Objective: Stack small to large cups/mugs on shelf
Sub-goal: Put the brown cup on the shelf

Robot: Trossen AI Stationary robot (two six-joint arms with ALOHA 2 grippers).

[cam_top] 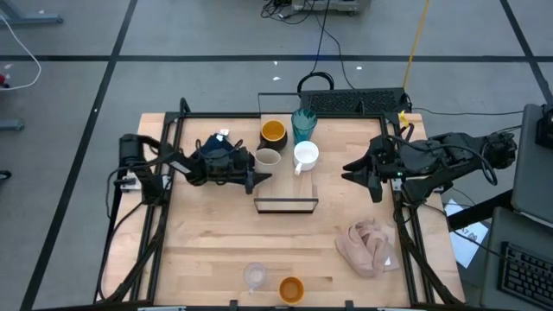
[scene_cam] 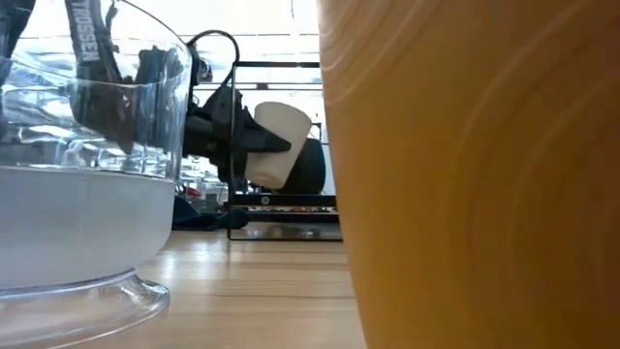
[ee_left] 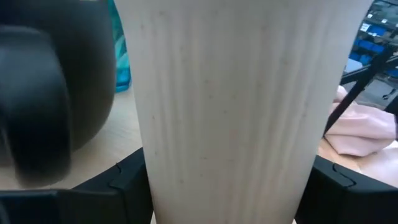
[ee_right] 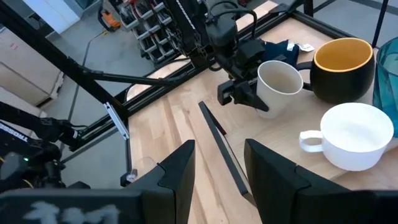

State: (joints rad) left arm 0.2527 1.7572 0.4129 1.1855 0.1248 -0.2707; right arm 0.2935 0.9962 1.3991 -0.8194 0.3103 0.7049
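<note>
The shelf is partly filled, I judge: just ahead of the left fingers, the black mug [cam_top: 273, 132], teal tumbler [cam_top: 303, 124] and white mug [cam_top: 306, 156] stand on it, and the clear glass [cam_top: 254, 276] and orange cup [cam_top: 291, 288] wait well behind. The left gripper [ee_right: 249, 94] clamps the grey-beige cup [ee_right: 278, 86] between its fingers; the right gripper [ee_right: 219, 163], jaws parted and empty, hovers well across from it.
</note>
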